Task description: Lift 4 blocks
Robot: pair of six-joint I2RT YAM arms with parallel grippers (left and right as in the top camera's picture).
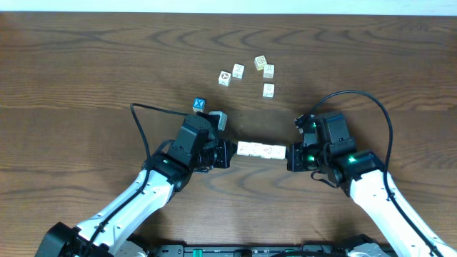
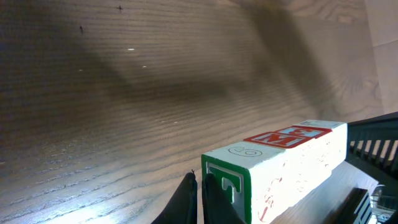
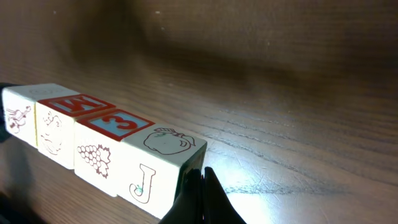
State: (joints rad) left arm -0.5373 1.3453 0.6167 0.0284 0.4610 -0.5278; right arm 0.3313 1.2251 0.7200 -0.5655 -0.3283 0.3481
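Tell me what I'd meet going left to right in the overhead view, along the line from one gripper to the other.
left gripper → row of four blocks → right gripper

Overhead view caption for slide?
Left gripper and right gripper, both shut, clamp a four-block row end to end; loose cubes beyond.

row blocks [image 1: 261,150]: 4 | loose cream cubes [image 1: 268,90]: 5 | blue-faced cube [image 1: 199,105]: 1
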